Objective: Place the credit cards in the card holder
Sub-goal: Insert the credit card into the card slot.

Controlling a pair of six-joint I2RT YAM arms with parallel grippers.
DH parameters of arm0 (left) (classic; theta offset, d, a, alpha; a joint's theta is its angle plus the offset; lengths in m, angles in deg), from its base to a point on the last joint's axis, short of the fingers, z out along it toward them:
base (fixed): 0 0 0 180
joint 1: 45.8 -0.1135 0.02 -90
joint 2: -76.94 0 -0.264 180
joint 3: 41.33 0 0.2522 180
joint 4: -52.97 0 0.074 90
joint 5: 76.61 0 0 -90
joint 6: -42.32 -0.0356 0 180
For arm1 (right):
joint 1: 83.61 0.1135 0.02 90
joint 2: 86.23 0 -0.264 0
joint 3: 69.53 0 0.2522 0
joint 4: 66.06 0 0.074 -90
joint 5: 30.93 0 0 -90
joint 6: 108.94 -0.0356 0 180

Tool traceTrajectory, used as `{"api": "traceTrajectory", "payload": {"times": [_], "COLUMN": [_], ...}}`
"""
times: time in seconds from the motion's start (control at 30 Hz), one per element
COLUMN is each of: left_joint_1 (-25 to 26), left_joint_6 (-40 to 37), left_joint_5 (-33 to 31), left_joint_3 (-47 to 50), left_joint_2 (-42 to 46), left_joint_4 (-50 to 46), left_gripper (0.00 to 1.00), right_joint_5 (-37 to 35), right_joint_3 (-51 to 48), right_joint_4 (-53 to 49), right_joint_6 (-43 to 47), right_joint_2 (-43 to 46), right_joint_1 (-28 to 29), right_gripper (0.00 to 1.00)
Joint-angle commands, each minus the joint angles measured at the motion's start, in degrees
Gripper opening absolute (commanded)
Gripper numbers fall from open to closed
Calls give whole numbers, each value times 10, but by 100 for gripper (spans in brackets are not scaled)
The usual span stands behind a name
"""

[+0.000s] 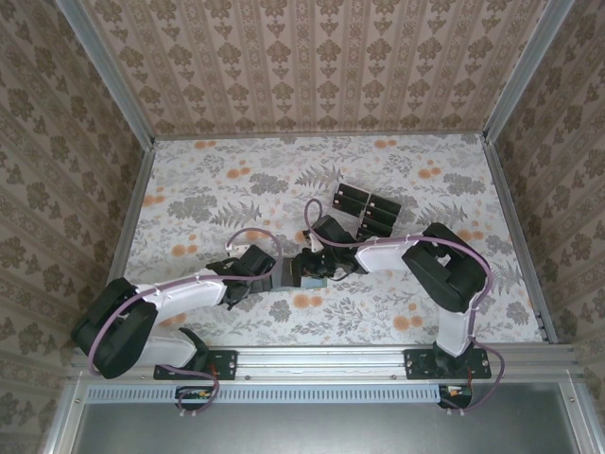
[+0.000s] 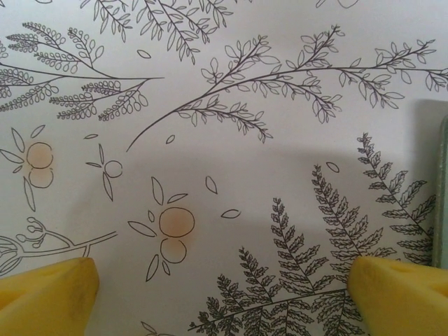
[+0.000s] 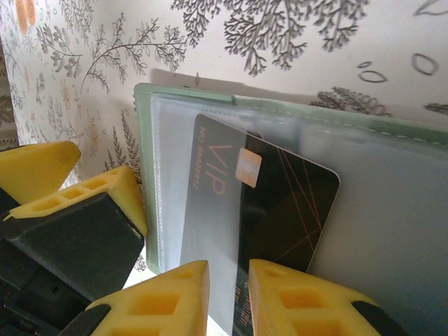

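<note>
Jaws of the right gripper (image 3: pixel 229 269) are pinched on the near short edge of a black card (image 3: pixel 280 203) marked VIP. Its far end lies aslant over the clear sleeves of the open card holder (image 3: pixel 315 112); whether it is under a sleeve lip, cannot tell.

Left gripper (image 2: pixel 224 280) jaws are spread wide and empty, low over the table (image 2: pixel 210 105), just beside the holder's edge.

Card likely light, stiff and glossy — apt to skew or slip; the edge grip leaves most of it free to slide in. Holder looks thin, soft and light — may skate when pushed, wants pinning.

Holder's contents: this one card seen. Other credit cards (image 1: pixel 367 210) lie grouped farther up the table.
</note>
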Motion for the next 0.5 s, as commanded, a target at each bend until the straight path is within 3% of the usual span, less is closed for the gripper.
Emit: {"api": "traceTrajectory", "payload": {"times": [0.0,0.27,0.47], "left_joint_1": [-4,-3,-3], "left_joint_6": [-9,-8,-7], "left_joint_5": [7,7,-2], "left_joint_3": [10,6,1], "left_joint_2": [-17,-9,16], "left_joint_4": [-2,-9,-26], "left_gripper": [100,100,100], "right_joint_5": [8,-6,-93], "right_joint_3": [23,30,32], "right_joint_4": [-10,-40,-122], "right_joint_6": [-3,16,52], "right_joint_2": [-18,26,58], "right_joint_1": [6,4,3], "right_gripper": [22,26,37]}}
